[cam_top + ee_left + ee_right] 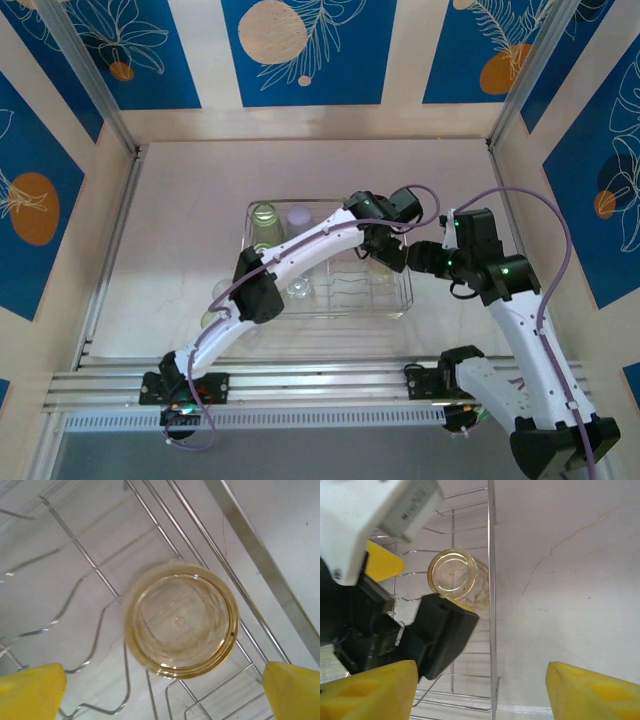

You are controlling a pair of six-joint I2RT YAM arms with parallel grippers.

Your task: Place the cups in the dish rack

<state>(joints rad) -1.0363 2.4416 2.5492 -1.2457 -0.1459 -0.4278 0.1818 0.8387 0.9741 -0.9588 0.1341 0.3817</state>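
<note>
Reaching left arm (300, 250): stretches from its base at the near edge diagonally across the dish rack (350, 314), with the wrist bent down over the rack's right end.
Left gripper (162, 692): points straight down, its yellow fingertips (32, 690) spread wide on either side of the amber cup (181, 620) and clear of it.
Right arm (520, 320): rises from the right with the elbow bent and the forearm turned left toward the rack's right edge.
Right gripper (480, 690): jaws apart and empty, hanging above the table (570, 580) just outside the rack's edge wire.
Amber cup: one, inside the rack on the wires, close against the right edge wire, below the left gripper. I cannot tell whether mouth or base faces up.
Green cups (263, 214): two, in the rack's far left corner, one just beside the other.
Lilac cup (299, 217): one, in the rack just right of the green pair.
Clear cup (298, 290): one, in the rack near its front edge, beside the left arm.
Pale cups (222, 295): at least two on the table left of the rack, partly hidden under the left arm, so the exact count is unclear.
Dish rack: one.
Arms: two.
</note>
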